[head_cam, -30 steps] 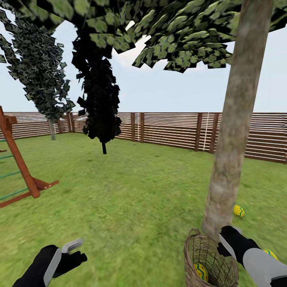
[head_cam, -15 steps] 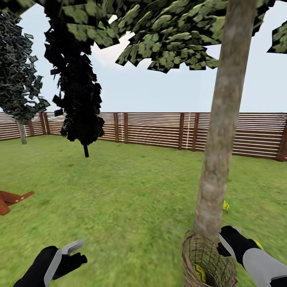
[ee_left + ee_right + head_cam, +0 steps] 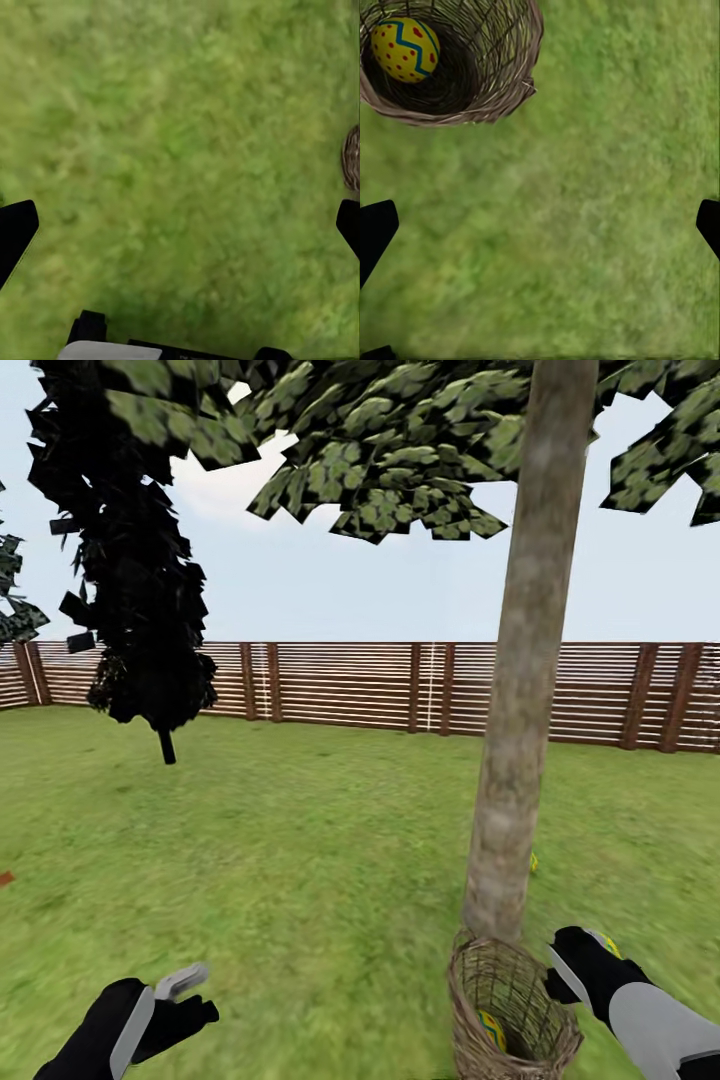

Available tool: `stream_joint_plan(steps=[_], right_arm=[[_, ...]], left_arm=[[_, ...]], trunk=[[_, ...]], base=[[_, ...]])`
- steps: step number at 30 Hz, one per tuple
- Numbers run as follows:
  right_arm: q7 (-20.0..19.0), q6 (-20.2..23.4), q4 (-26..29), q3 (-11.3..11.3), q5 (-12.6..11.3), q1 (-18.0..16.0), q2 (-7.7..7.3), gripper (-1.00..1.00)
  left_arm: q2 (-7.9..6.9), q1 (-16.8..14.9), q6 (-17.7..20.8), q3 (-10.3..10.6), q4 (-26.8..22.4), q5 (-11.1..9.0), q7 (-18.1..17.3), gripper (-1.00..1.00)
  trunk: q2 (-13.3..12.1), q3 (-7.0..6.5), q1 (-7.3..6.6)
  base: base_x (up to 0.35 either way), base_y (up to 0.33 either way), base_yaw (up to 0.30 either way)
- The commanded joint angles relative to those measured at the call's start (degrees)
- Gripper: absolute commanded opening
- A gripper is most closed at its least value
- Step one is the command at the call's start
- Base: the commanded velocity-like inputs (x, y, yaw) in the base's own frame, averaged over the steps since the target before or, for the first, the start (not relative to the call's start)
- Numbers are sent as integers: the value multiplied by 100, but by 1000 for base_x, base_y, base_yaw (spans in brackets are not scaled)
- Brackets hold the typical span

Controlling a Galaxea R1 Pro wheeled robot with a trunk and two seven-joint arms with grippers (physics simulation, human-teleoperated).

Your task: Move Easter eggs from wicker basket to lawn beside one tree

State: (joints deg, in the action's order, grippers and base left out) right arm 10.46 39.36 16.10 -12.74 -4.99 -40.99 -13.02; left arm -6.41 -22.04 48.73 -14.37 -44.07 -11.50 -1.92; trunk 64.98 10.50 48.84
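The wicker basket stands on the lawn right at the foot of the tree. One Easter egg lies inside it; the right wrist view looks down on that egg in the basket. A sliver of a second egg peeks from behind the trunk. A third egg lies on the grass, mostly hidden by my right gripper, which is open just above the basket's right rim. My left gripper is open and empty over bare grass.
A dark columnar tree stands back left. A brown slatted fence closes off the far side of the lawn. The basket's edge shows in the left wrist view.
The camera has turned right, so the whole picture slid left and the wooden play frame left the view. The egg by the trunk is now mostly behind it. Both arms keep their pose.
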Motion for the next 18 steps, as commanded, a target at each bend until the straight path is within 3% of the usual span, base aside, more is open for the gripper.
stream_joint_plan(steps=[1,8,18], right_arm=[[35,27,7,-36,-54,-6,0,100],[35,25,7,-36,-54,-6,-23,100],[35,24,7,-36,-63,-6,-29,100]], left_arm=[[0,-2,26,-13,-5,-1,-20,100],[0,-2,23,-13,-5,-1,-21,100],[0,-2,24,-13,-5,-1,-19,100]], trunk=[[6,8,1],[6,8,1],[6,8,1]], base=[[75,324,-293],[153,315,-293],[246,265,-293]])
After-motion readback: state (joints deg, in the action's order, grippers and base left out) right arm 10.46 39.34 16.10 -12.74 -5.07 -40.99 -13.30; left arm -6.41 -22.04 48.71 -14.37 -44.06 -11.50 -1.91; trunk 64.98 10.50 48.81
